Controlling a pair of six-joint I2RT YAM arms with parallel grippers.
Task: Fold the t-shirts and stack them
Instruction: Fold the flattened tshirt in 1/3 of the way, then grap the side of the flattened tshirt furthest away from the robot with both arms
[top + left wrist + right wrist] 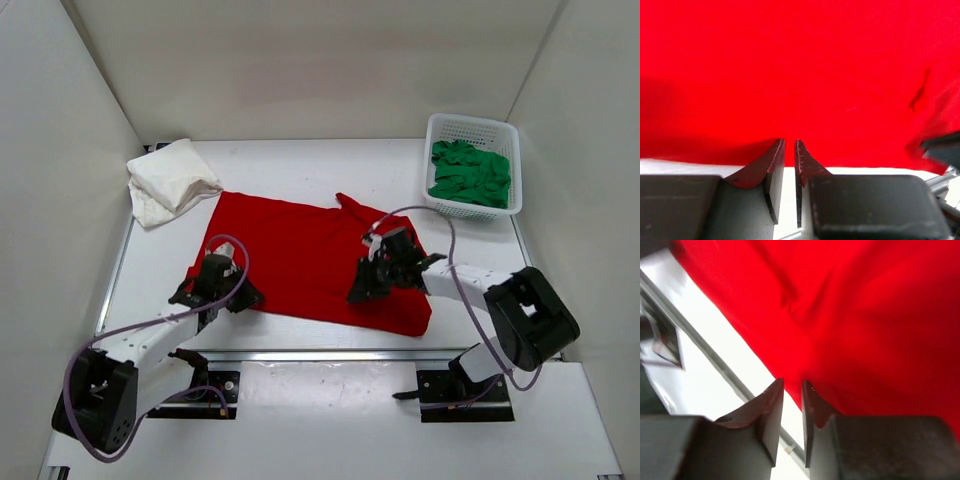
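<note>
1. Check the fingers. The left fingers (774, 165) stand a narrow slit apart, with their tips at the near hem of the bright red cloth t-shirt (300, 250). Bare bench (300, 165) shows through the slit, and no cloth is seen pinched. The right fingers (771, 405) are also slightly apart. They sit at the same near edge, towards the end closer to the white perforated plastic basket (512, 135), and nothing is clamped.

2. The step in hand appears to be reaching for the far edge so you can fold it towards the arms.
   - Seat each pair of fingers fully over the hem before closing.
   - Close both pairs together.
   - Lift only enough to clear the bench, and carry both ends level so the fold line stays straight.
   - If one pair misses, re-seat it first. A one-sided lift is likely to drag the cloth askew.

3. The red t-shirt lies spread flat, left of the basket and nearer the arms than it is, close to it but not touching.
   - Its long axis runs across the bench, away from the basket.
   - The basket end sits slightly nearer the arms.
   - A small peak of cloth juts from the far edge. You cannot tell whether it is a sleeve or the collar, so the neck direction is not established.

4. The crumpled green t-shirt (470, 172) lies inside the basket. The bundled off-white t-shirt (170, 180) lies well left of the basket, at about the same depth.
</note>
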